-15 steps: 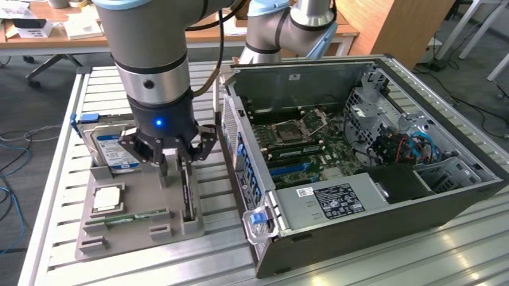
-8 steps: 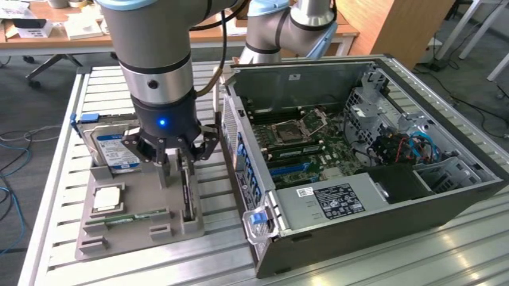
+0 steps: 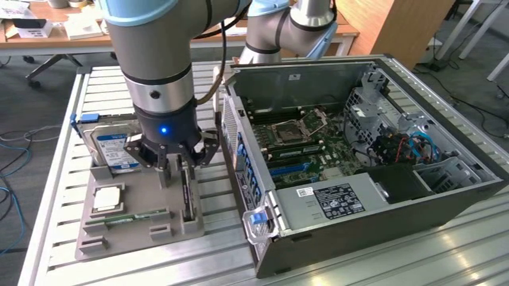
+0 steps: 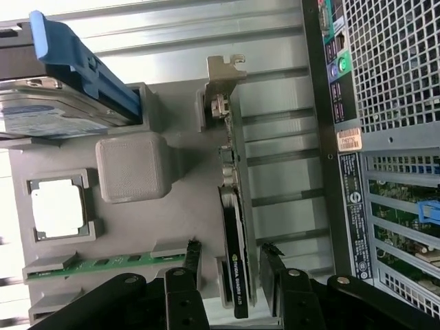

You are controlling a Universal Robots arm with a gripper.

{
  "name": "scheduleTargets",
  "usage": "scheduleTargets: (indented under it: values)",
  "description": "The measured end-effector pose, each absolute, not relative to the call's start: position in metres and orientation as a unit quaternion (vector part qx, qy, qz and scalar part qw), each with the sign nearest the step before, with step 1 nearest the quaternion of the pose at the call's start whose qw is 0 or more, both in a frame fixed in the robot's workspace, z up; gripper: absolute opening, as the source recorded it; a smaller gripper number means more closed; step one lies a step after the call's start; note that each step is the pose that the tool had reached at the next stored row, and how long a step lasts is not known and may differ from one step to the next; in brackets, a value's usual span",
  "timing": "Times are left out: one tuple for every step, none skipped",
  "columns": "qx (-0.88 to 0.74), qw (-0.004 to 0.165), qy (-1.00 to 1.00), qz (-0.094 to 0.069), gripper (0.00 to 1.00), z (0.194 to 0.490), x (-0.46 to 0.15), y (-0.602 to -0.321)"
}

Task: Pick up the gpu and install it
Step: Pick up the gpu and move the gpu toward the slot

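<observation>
Slatted aluminium tabletop [image 3: 56,113] here, with an open black desktop computer case [image 3: 413,199] next to a grey plastic parts tray [image 3: 127,238]. The gpu [image 4: 234,227], a thin dark circuit card with a silver bracket, stands on edge in a slot along the tray's case-side edge. The black robot gripper [image 3: 176,165] hangs right over it, jaws wide open, fingers [image 4: 272,271] either side, holding nothing.

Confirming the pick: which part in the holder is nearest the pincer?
The gpu, on edge, flanked by the open pincer; memory stick and hard drive sit farther off.
</observation>
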State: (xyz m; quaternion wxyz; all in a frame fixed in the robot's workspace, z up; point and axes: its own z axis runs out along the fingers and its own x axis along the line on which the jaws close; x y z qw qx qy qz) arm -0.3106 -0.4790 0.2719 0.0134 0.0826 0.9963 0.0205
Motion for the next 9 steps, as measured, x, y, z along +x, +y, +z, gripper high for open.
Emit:
scheduleTargets:
  values:
    - [0.083,0.013,0.996,0.021,0.47,0.2707,-0.3106,-0.4790]
    - [0.083,0.013,0.996,0.020,0.47,0.2705,-0.3106,-0.4790]
    - [0.083,0.013,0.996,0.020,0.47,0.2705,-0.3106,-0.4790]
    - [0.083,0.013,0.996,0.020,0.47,0.2705,-0.3106,-0.4790]
    - [0.083,0.013,0.996,0.020,0.47,0.2705,-0.3100,-0.4791]
    - [0.083,0.013,0.996,0.021,0.47,0.2705,-0.3089,-0.4791]
    - [0.083,0.013,0.996,0.021,0.47,0.2704,-0.3078,-0.4790]
    - [0.083,0.013,0.996,0.021,0.47,0.2704,-0.3070,-0.4790]
    - [0.083,0.013,0.996,0.020,0.47,0.2702,-0.3069,-0.4790]
